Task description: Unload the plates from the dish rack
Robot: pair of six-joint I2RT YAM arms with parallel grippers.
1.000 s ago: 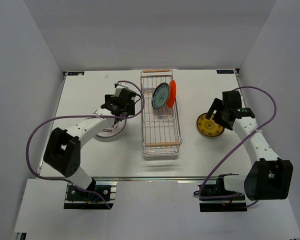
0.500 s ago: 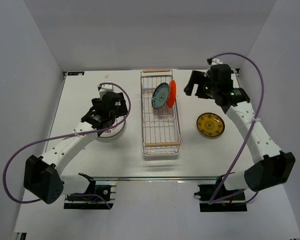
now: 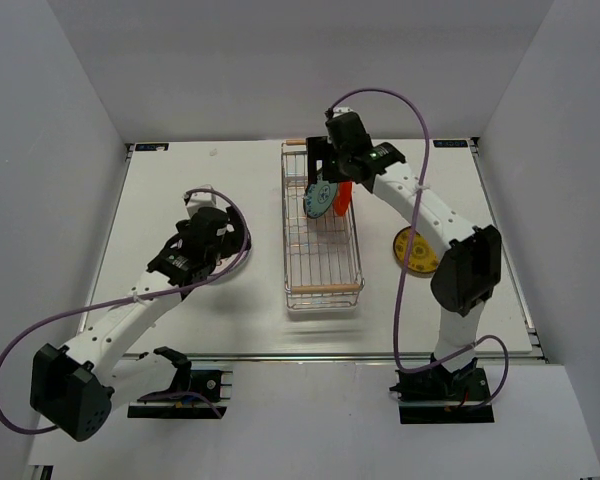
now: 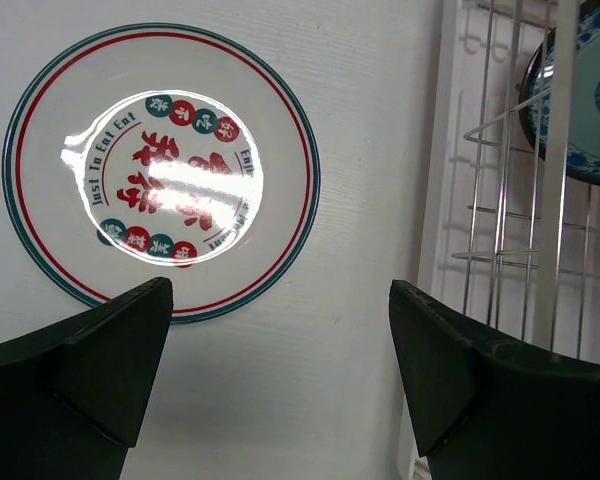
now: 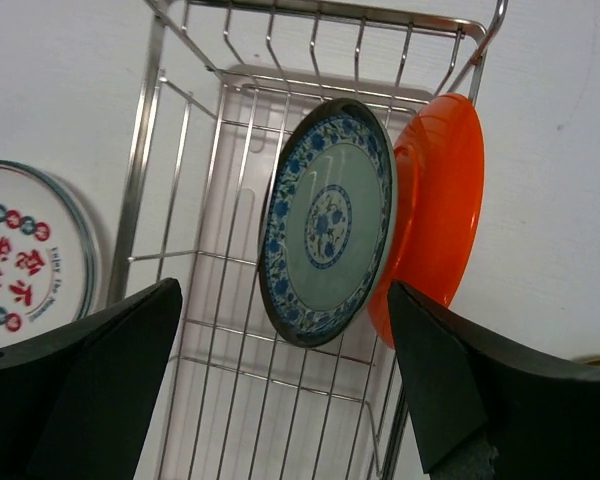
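Right tool (image 5: pixel 285 290) spread above teal plate (image 5: pixel 328 220), dish rack (image 5: pixel 138 150).

Silver wire dish rack (image 3: pixel 323 262) centre; teal blue-patterned plate (image 5: pixel 327 222) & orange-red plate (image 5: pixel 435 225) upright, far end. White red-marked plate (image 4: pixel 160 172) flat left; yellow-brown plate (image 3: pixel 410 252) flat right.

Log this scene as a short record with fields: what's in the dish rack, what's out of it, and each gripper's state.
in rack: teal plate and orange plate, both on edge, side by side in the dish rack
out of rack: white plate with red marks to its left; yellow plate to its right
left gripper: open, empty
right gripper: open, over the racked plates
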